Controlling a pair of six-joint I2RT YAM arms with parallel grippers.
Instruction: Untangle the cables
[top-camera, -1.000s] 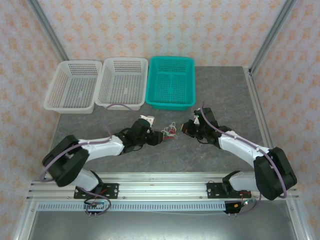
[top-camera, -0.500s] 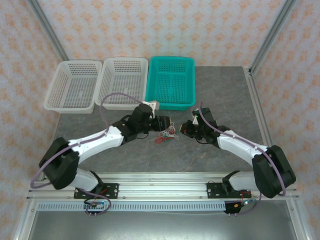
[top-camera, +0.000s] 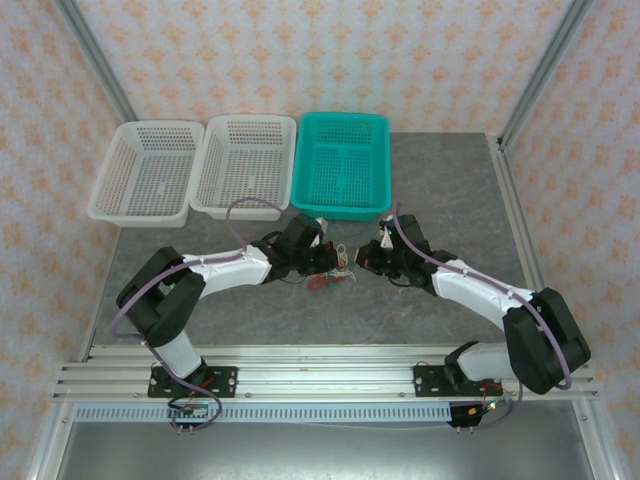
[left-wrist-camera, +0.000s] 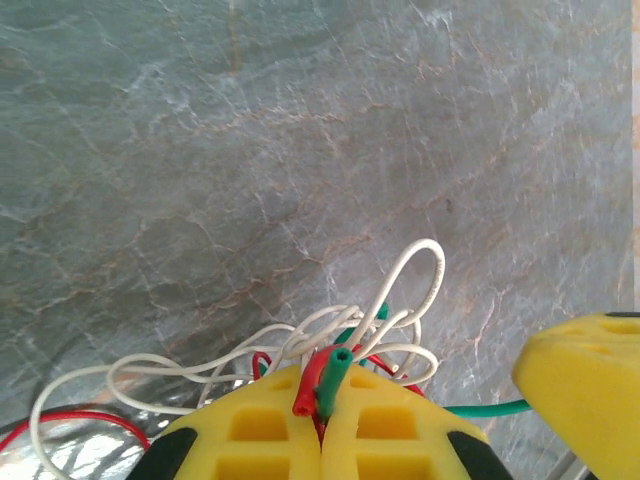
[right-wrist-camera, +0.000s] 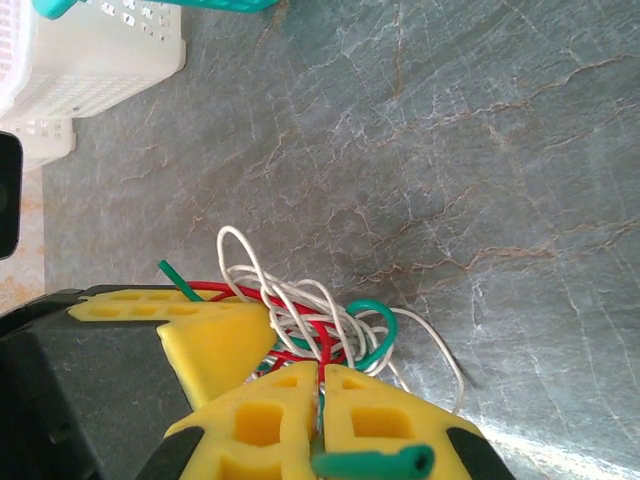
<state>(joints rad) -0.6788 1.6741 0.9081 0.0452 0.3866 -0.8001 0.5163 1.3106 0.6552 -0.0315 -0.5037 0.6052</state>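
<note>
The left gripper is clamped on red and green ends of the cables, which bunch just ahead of its tips on the bench. The right gripper pinches a green strand, tangle at its tips. From overhead they sit nose to nose, knot between them.

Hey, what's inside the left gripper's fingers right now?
The left gripper is shut on a red cable and a green cable; their ends poke out at the tip. Loops of white cable lie just beyond. How far they run inside the grip is covered.
</note>
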